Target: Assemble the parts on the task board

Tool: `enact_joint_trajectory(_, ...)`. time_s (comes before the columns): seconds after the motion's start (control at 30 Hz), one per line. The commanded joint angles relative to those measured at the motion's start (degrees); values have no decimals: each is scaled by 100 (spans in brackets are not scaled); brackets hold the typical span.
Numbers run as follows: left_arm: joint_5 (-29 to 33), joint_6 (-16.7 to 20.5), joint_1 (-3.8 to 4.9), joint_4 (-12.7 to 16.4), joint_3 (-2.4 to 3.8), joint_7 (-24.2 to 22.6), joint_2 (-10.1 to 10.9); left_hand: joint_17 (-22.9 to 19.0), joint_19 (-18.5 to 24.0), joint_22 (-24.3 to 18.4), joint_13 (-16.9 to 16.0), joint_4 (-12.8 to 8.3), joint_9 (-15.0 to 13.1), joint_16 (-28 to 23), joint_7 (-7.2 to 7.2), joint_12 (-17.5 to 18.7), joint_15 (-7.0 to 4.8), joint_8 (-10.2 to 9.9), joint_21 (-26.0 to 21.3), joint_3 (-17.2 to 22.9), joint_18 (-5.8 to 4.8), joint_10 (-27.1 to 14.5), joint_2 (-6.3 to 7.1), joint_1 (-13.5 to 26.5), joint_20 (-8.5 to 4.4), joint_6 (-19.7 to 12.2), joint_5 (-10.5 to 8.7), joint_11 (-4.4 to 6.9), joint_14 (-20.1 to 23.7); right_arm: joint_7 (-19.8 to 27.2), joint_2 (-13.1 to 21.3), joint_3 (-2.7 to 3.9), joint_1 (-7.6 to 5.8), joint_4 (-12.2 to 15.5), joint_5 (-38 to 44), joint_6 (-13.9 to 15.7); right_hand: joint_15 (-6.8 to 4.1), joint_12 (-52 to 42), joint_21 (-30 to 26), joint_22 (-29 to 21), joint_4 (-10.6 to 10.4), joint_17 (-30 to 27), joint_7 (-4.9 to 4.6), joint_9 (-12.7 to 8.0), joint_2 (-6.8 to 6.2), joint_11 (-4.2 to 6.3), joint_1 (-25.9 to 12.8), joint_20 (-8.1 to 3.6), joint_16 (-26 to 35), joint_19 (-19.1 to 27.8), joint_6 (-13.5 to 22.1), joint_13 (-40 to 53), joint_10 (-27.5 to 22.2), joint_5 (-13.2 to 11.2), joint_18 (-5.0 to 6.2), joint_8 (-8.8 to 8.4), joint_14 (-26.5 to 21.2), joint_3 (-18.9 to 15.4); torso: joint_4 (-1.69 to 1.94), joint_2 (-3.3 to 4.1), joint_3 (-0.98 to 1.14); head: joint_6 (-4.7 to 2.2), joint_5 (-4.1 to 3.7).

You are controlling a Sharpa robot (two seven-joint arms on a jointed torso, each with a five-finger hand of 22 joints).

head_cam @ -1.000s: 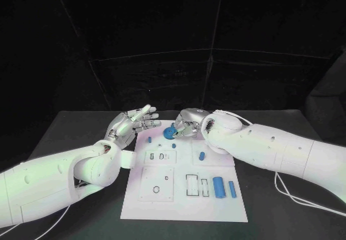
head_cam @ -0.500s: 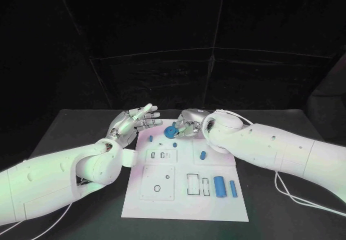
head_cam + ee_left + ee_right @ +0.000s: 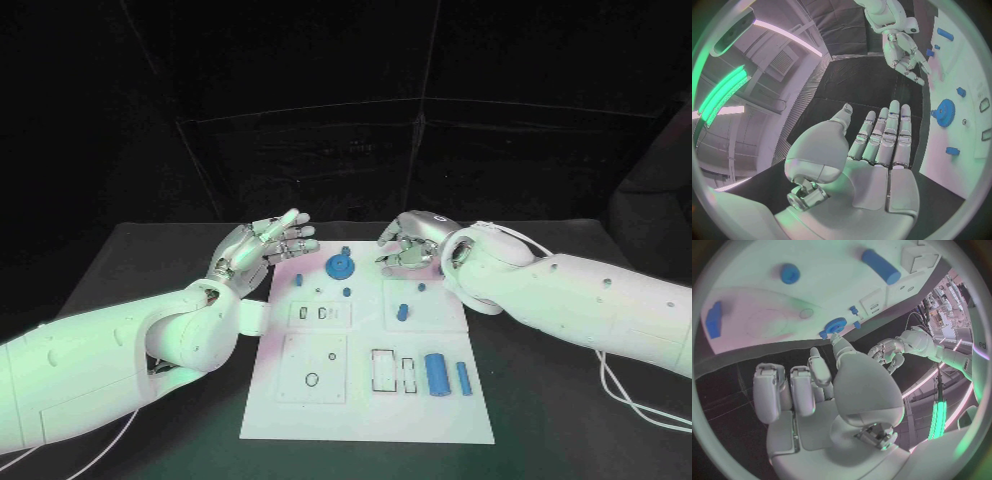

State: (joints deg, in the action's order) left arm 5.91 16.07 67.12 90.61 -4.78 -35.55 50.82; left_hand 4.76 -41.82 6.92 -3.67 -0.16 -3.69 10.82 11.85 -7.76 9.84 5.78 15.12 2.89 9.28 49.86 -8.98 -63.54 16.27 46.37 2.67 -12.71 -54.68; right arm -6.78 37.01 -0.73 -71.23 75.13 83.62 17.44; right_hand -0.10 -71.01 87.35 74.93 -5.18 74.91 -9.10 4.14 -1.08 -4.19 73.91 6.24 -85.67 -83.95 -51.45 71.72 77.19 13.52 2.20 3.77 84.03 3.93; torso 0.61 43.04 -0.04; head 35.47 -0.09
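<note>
Right hand (image 3: 408, 250): fingers curled, empty | left hand (image 3: 264, 247): fingers straight, apart | round toothed blue gear (image 3: 340, 267) flat on white task board (image 3: 361, 400)

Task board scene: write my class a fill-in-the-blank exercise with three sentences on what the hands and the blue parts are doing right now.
1. The blue gear lies on the ___ task board.
2. The right hand holds ___.
3. The left hand, fingers apart, hovers off the board's ___ edge in the head view.

Missing words: white; nothing; left
</note>
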Motion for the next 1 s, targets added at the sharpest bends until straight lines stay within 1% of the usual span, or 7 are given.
enact_joint_trajectory(0.03,-23,-94,8,10,2,-49,8,-12,-47,-12,4,9,6,-39,435,31,33,-24,-1,35,106,10,-42,-2,7,-44,27,-26,-15,421,411,2,-18,264,-650,280,7,9,-35,735,90,623,-5,11,-8,6,130,22,50,-43,-83,-30,-3,32,-39,38,398,8,1,8,4,-23,-90)
enact_joint_trajectory(0.23,-23,-107,8,17,2,-43,-3,-12,-47,-12,4,9,6,-39,435,31,33,-24,-1,35,106,10,-42,-2,7,-44,27,-26,-15,881,1089,2,-30,439,-1240,215,10,71,-49,714,225,631,-15,2,-76,0,313,19,53,-26,-67,-78,-58,20,-35,14,397,11,-29,-4,1,-32,-215)
enact_joint_trajectory(0.43,-23,-112,8,-9,2,-20,-30,-14,-48,-14,4,6,7,-42,435,33,33,-27,-2,40,106,10,-46,-7,7,-51,28,-26,-15,1019,1414,1,-32,373,-1282,37,13,109,-60,691,273,640,-22,0,-98,-5,381,21,51,-8,-63,-111,-86,-11,-29,9,400,1,-43,1,35,-29,-264)
enact_joint_trajectory(0.5,-23,-118,8,-21,2,-16,-40,-14,-48,-14,4,6,7,-42,435,33,33,-27,-2,40,106,10,-46,-7,7,-51,28,-26,-15,1059,1454,0,-30,314,-1279,-32,15,112,-62,688,276,634,-24,-2,-126,-8,373,22,55,-6,-56,-114,-87,2,-29,5,398,-28,-33,3,38,-28,-284)
enact_joint_trajectory(0.57,-23,-124,7,-31,2,-14,-47,-14,-48,-14,4,6,7,-42,435,33,33,-27,-2,40,106,10,-46,-7,7,-51,28,-26,-15,1080,1464,-1,-28,267,-1279,-66,16,117,-65,682,279,631,-24,-3,-137,-9,373,23,57,-2,-53,-118,-91,11,-27,4,398,-39,-13,3,23,-29,-299)
enact_joint_trajectory(0.73,-23,-142,5,-82,1,-9,-72,-14,-48,-14,4,6,7,-42,435,33,33,-27,-2,40,106,10,-46,-7,7,-51,28,-26,-15,1140,1403,-2,-17,36,-1282,-125,17,126,-65,681,287,636,-28,-5,-143,-10,385,24,55,-1,-44,-126,-98,16,-27,0,399,-46,-16,0,21,-18,-274)
enact_joint_trajectory(1.0,-23,-159,4,-127,1,-6,-102,-16,-49,-16,4,0,7,-45,434,35,34,-30,-2,47,106,9,-51,-14,7,-53,28,-26,-15,1156,1207,-3,-1,-272,-1295,-271,20,142,-68,676,301,640,-34,-11,-152,-16,403,26,53,3,-11,-141,-111,21,-26,-12,400,-62,-4,-3,-4,-4,-267)
